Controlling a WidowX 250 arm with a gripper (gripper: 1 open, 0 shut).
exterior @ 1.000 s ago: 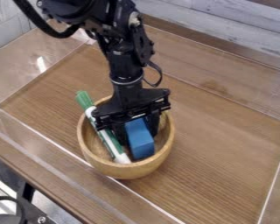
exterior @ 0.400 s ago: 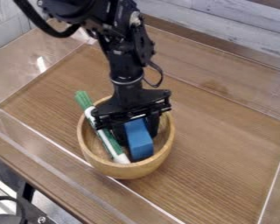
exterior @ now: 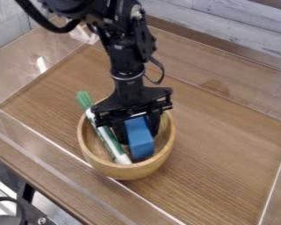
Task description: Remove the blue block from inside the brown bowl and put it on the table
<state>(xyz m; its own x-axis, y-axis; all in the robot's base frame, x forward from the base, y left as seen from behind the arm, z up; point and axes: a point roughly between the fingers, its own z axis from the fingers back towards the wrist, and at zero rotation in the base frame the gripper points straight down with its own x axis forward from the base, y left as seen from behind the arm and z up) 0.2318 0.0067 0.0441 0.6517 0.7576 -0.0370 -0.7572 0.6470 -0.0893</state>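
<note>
gripper (exterior: 133, 125): jaws clamped on blue block (exterior: 138, 137) | inside brown bowl (exterior: 108, 163), beside marker (exterior: 103, 132) | gripped to lift onto table (exterior: 225, 114)

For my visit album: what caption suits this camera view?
Robot claw shut on the blue block inside the brown bowl.

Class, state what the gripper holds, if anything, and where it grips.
The gripper is shut on the small bright-blue rectangular block, gripping its top end.
</note>
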